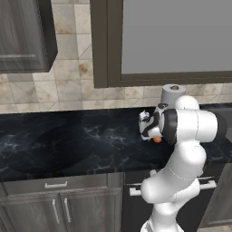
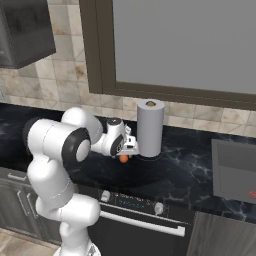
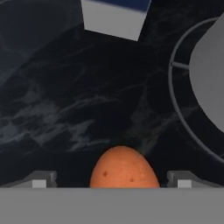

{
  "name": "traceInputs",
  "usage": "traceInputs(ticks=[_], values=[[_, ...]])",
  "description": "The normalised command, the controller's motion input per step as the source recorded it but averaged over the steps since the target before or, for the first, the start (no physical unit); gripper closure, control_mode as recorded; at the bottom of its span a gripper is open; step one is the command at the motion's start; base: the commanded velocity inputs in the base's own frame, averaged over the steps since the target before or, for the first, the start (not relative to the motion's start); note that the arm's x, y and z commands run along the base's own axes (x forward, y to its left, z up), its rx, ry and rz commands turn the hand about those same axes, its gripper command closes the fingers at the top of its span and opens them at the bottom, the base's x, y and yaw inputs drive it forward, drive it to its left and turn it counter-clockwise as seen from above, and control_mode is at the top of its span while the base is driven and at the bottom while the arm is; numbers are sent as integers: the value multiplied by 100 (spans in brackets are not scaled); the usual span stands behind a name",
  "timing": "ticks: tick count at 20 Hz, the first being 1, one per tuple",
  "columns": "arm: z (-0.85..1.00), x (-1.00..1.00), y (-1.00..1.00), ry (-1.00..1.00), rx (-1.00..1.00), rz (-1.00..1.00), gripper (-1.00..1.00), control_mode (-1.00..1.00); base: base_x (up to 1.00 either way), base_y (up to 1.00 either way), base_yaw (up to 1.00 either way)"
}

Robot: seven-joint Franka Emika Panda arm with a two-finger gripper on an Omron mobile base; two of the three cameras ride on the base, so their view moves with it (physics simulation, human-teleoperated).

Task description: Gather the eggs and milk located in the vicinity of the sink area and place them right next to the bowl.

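An orange-brown egg [image 3: 124, 168] lies on the dark marble counter [image 1: 81, 140], low in the hand view between my two finger tips. My gripper [image 3: 112, 179] is open around it, with gaps on both sides. The base views show the egg [image 1: 157, 140] [image 2: 123, 158] just under the gripper [image 1: 147, 131] [image 2: 131, 149], which points down at the counter. The white milk carton [image 3: 116, 17] with its dark blue label stands a little beyond the egg. The grey sink [image 2: 235, 170] sits at the right. The bowl is out of view.
A tall white paper-towel roll [image 2: 150, 127] [image 1: 173, 94] on a round base stands right beside the egg, close to the gripper. A window and a tiled wall rise behind the counter. Cabinet fronts and an appliance panel [image 2: 135, 205] lie below the counter edge.
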Motion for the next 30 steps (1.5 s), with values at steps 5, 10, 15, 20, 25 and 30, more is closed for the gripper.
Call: traceInputs(ticks=[5, 10, 15, 20, 25, 30], values=[[-16, 18, -4, 1, 0, 1, -100, -100, 0, 0, 0], [-15, 10, -9, 0, 0, 1, -100, -100, 0, 0, 0], [-14, 2, -7, 1, 0, 1, -100, -100, 0, 0, 0], [-15, 0, -1, 3, 0, 0, -100, -100, 0, 0, 0], [-27, -6, 0, 19, 0, 0, -100, -100, 0, 0, 0], [-29, -9, -1, 20, 0, 0, -100, -100, 0, 0, 0]])
